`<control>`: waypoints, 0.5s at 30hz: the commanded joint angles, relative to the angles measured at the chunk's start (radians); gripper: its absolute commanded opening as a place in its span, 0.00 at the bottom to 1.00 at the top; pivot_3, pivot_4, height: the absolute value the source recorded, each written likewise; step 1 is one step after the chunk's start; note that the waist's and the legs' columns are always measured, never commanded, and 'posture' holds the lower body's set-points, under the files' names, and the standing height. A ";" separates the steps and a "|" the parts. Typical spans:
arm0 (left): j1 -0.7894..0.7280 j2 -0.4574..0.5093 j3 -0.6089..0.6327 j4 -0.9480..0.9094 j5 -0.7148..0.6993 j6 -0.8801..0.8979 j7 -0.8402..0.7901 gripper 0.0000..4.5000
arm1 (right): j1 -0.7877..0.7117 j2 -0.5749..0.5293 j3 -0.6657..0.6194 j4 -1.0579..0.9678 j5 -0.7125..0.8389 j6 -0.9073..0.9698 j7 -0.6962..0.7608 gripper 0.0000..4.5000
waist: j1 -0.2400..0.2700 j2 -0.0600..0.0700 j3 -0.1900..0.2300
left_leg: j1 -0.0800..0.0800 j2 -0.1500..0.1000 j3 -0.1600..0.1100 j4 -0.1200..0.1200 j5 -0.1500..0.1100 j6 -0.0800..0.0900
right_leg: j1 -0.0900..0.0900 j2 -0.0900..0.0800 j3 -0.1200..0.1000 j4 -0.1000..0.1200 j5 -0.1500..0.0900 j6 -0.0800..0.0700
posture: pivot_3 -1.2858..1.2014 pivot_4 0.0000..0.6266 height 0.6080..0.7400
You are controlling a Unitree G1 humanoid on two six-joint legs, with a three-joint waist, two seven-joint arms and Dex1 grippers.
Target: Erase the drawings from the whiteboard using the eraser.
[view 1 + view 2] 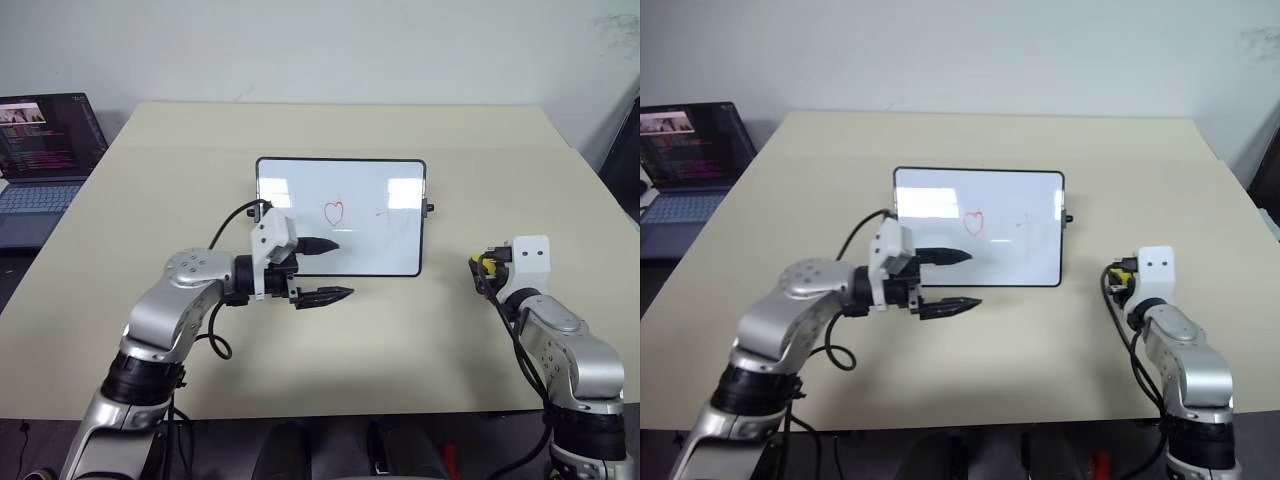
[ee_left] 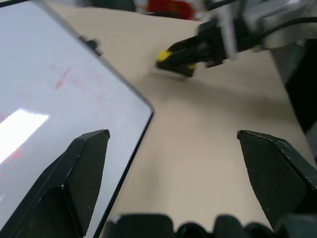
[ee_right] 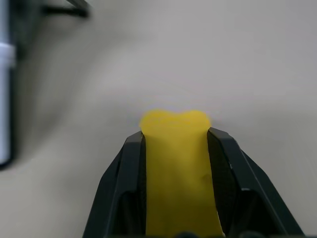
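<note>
Right pincer [image 3: 174,148] clamped on yellow eraser [image 3: 176,173], left pincer [image 1: 335,268] spread beside whiteboard [image 1: 380,200]

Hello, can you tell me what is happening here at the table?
A two-armed robot is preparing to clean a whiteboard standing on the table. Its right gripper is shut on the yellow eraser, to the right of the board and not yet on it. The left gripper is open in front of the board. The red heart and the fainter scribble are not erased.
</note>
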 commanded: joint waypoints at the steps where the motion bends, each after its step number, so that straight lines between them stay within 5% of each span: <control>1: 0.046 0.007 0.103 -0.100 -0.039 0.055 0.107 1.00 | 0.022 0.000 0.044 -0.127 -0.020 -0.028 0.004 0.30 | 0.002 0.000 0.000 | 0.000 0.000 0.000 0.000 0.000 0.000 | 0.000 0.000 0.000 0.000 0.000 0.000 | 0.52 0.24 1.00; 8: 0.146 0.087 0.250 -0.147 -0.050 0.138 0.216 1.00 | -0.107 -0.018 0.307 -0.191 -0.069 -0.024 0.076 0.30 | 0.000 0.000 0.000 | 0.002 0.000 0.000 0.001 0.000 0.000 | 0.001 -0.002 0.000 0.001 0.000 0.000 | 0.52 0.24 1.00; 15: 0.097 0.152 0.297 -0.042 -0.033 0.127 0.237 1.00 | -0.376 0.004 0.560 -0.012 -0.165 -0.127 0.215 0.30 | 0.003 -0.001 0.000 | 0.001 -0.001 -0.001 0.001 0.000 0.000 | 0.001 -0.002 -0.001 0.000 0.001 -0.001 | 0.52 0.24 1.00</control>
